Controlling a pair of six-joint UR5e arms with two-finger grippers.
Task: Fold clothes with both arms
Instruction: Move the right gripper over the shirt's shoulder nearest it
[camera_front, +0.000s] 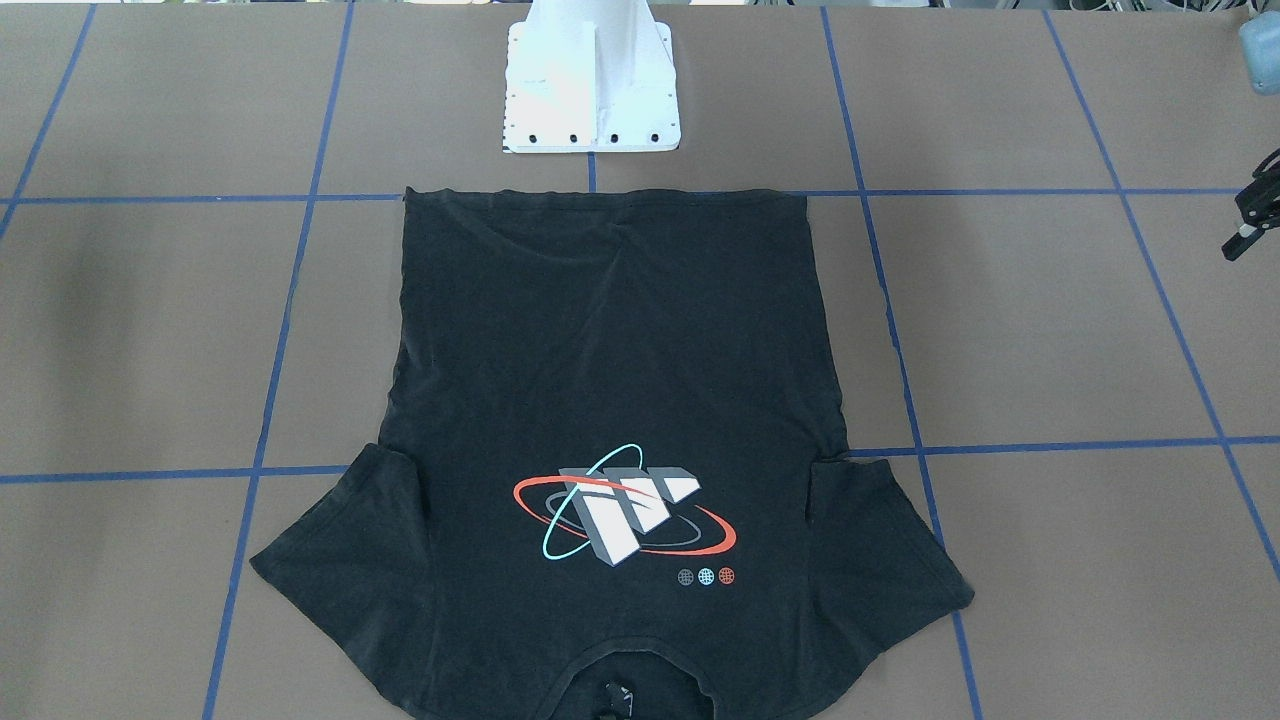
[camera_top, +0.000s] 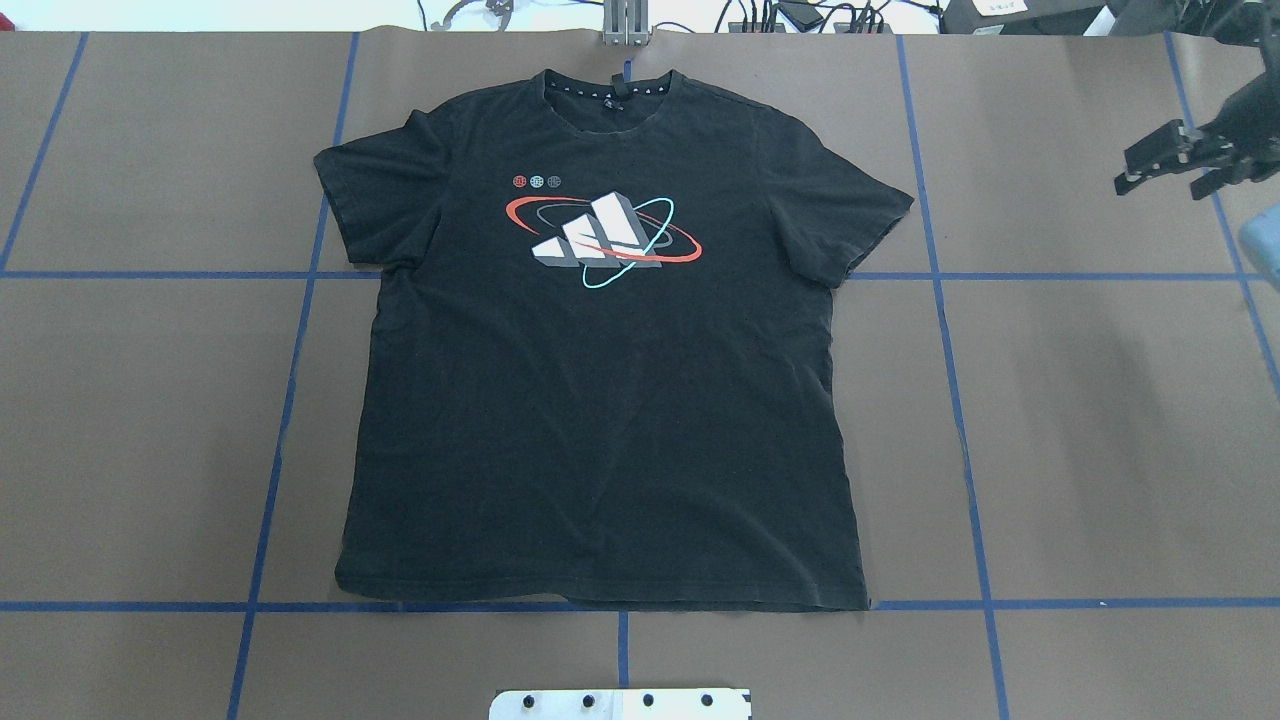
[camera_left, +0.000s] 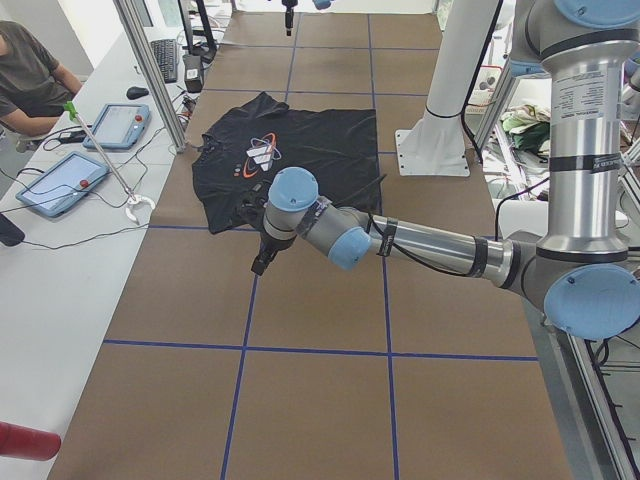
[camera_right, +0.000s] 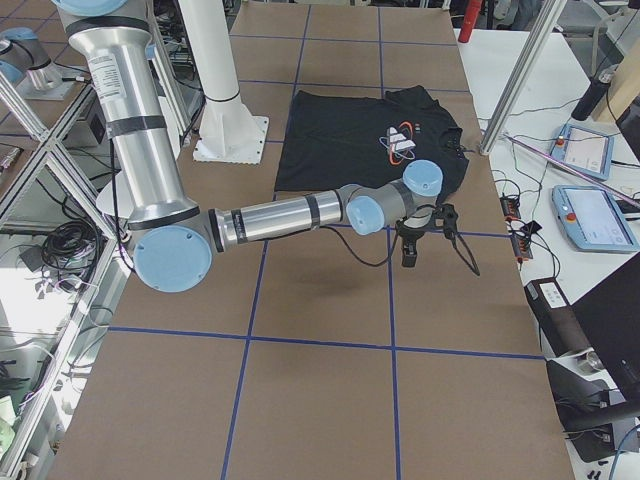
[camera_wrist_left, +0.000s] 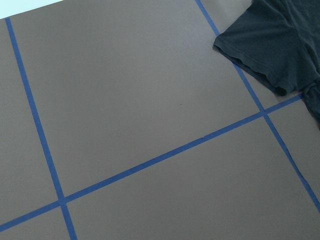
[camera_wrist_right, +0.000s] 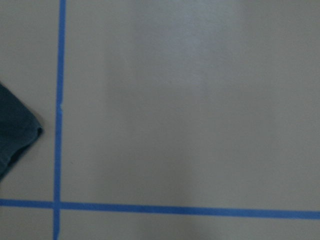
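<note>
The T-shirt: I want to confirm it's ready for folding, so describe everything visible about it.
The black T-shirt, cotton-looking, lies flat, unfolded, face up on the brown table, collar away from the robot, hem nearest its base. Both short sleeves are spread out. A red, cyan and white-grey graphic marks the chest. Light wrinkles; only the table touches it.

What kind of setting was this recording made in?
Probably a robotics lab workcell: a table gridded with blue tape, teach pendants on a side bench, and an operator seated beside it.
</note>
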